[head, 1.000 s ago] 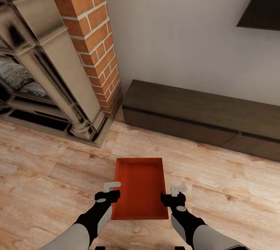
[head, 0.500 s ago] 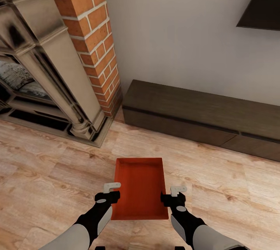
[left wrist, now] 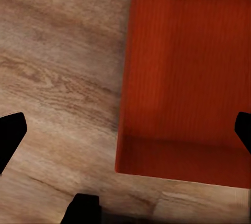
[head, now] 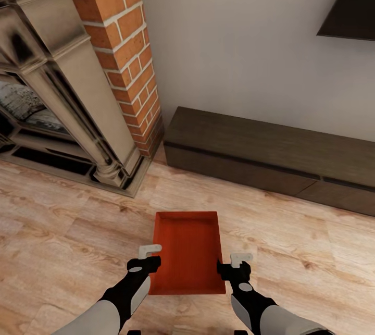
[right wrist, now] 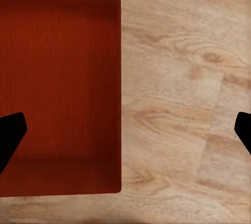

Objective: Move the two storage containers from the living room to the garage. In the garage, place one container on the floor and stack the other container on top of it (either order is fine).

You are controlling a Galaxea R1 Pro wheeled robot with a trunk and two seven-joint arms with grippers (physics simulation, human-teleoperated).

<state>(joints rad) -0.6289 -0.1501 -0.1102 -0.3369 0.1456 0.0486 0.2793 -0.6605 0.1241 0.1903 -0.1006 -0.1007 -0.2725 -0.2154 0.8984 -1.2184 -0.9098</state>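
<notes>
1. Head view: one storage container [head: 188, 251], a red-orange shallow box, lies on the light wood floor [head: 62, 231] of the living room, on the near side of the brick fireplace [head: 78, 74] and the low dark cabinet [head: 271, 155] against the wall. The left end effector [head: 149, 256] sits at the container's left long wall near its near corner, and the right end effector [head: 240, 263] is just beside the right long wall. Each looks spread wide with the wall about midway in its opening; neither grasps anything.

2. Left wrist view: the storage container [left wrist: 185, 77] runs along one side, its low wall lying between the two dark fingertips [left wrist: 10, 135] at the picture's edges, so the left end effector is released and straddles the wall rather than pinching it.

3. Right wrist view: the storage container [right wrist: 60, 77] fills one half and bare wood floor [right wrist: 183, 88] the other. The wall edge lies between widely parted fingertips [right wrist: 10, 132], so this end effector is released too.

4. Risks, as a judgement: the walls are thin and low, so closing too high could let a finger slip off the rim. Closing the two sides unevenly could push the light box sideways or twist it. With both holds set toward the near end, the far end may droop once lifted.
</notes>
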